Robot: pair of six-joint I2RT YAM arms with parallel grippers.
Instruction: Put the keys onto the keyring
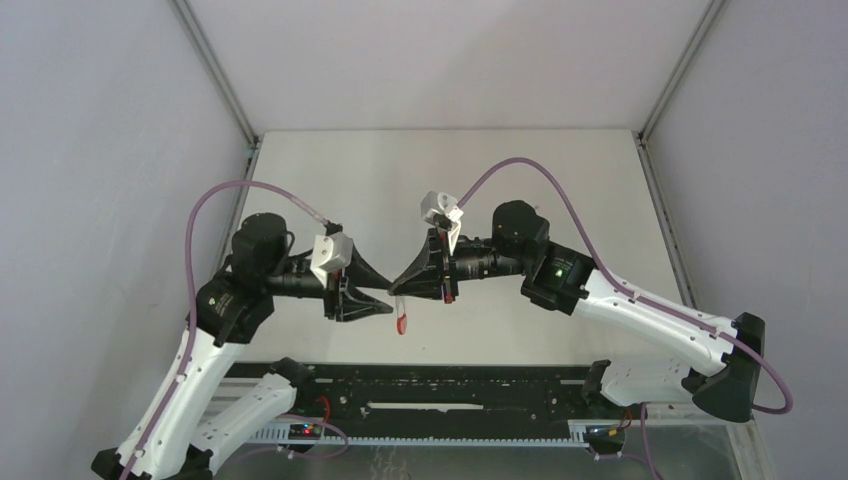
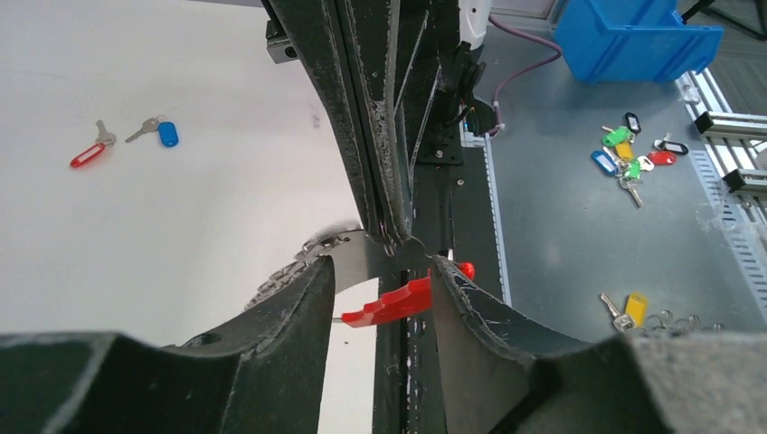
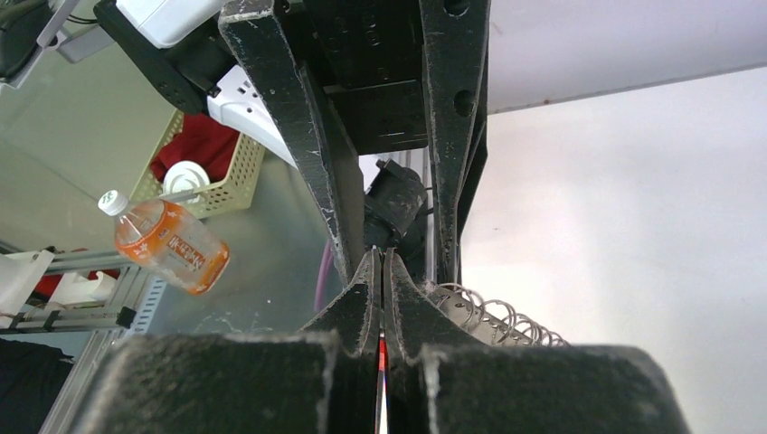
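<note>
Top external view: my left gripper (image 1: 377, 303) sits just left of the table's middle, nose to nose with my right gripper (image 1: 403, 287) above the white table (image 1: 560, 180). Under the spot where they meet, the red curved-band keyring with its cluster of small silver metal rings (image 1: 401, 321) hangs clear of the tabletop.

From my left wrist, far off to the left on the table, lie the two keys. The tiny silver key with the red oblong plastic tag (image 2: 90, 152) is furthest left. The tiny silver key with the blue oblong tag (image 2: 161, 132) is just beside it on the right. Both are well apart from the keyring. Nearer, my left fingers (image 2: 289, 312) stand partway apart, gripping nothing. The red band crosses the gap between them and the silver rings trail off to the left. My right gripper comes in from the far side with its jaws pressed together on the keyring. Further right, on a grey metal surface (image 2: 561, 226), are a bunch of coloured tagged keys (image 2: 633, 154), a blue plastic bin (image 2: 633, 36) and a lone yellow-tagged key (image 2: 629, 310).

From my right wrist, an orange-labelled clear plastic bottle (image 3: 167, 240) and a pale yellow basket (image 3: 228, 167) lie to the left. At centre my fingertips pinch a sliver of red, with the silver rings fanning out to their right.
</note>
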